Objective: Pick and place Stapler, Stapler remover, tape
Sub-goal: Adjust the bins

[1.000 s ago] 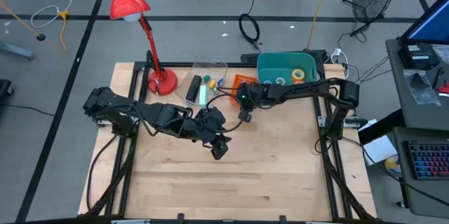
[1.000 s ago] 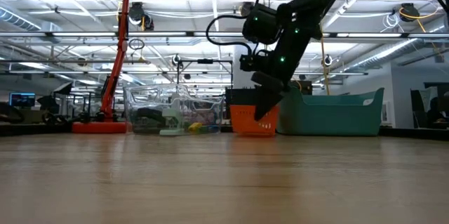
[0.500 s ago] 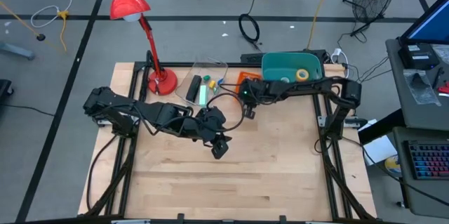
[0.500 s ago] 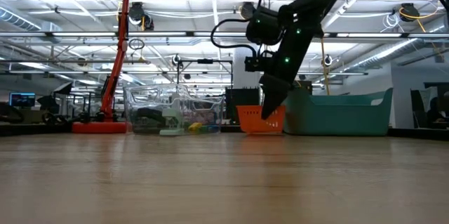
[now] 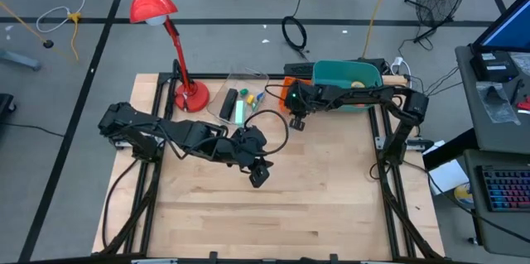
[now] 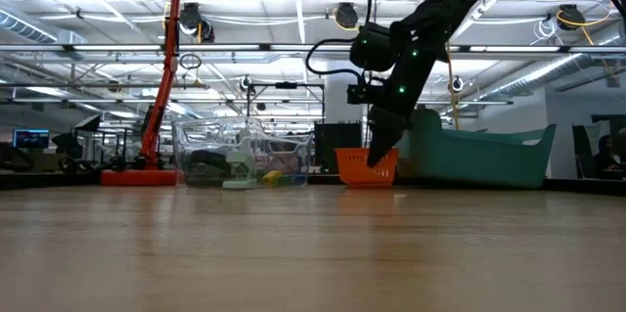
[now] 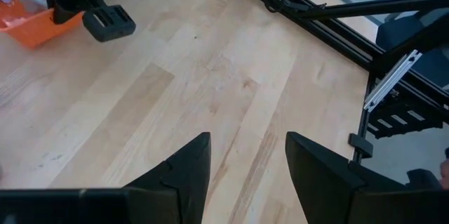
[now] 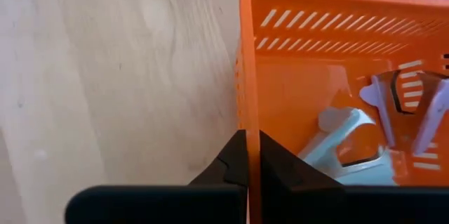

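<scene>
right gripper (image 8: 247, 155) pinched shut on the wall of the orange basket (image 8: 330, 76), one finger inside, one outside, per the right wrist view. shifted slightly rightward and back over the last second, from the front of the orange basket to sitting on its wall, jaws closing the last bit on the way. in the low view, fingertips (image 6: 380, 152) down at the basket's rim (image 6: 354, 169).

inside the basket: pale plastic staple removers (image 8: 382, 122) (shapes only partly visible, so a judgement). yellow tape roll (image 5: 358, 85) lying in the teal bin, half hidden under the arm. green-and-dark stapler (image 5: 238, 112) in the clear plastic tray (image 5: 245, 75) beside the red lamp (image 5: 154, 3), untouched.

left gripper (image 7: 245, 164) parked high over bare wood mid-table, fingers apart, holding nothing.

meaning for the task, as a guess: bin visit finished, attention now on the basket, probably to drag or reposition it rather than lift a remover, since the grip is on the wall itself. risk: thin slotted wall flexing or slipping out.
</scene>
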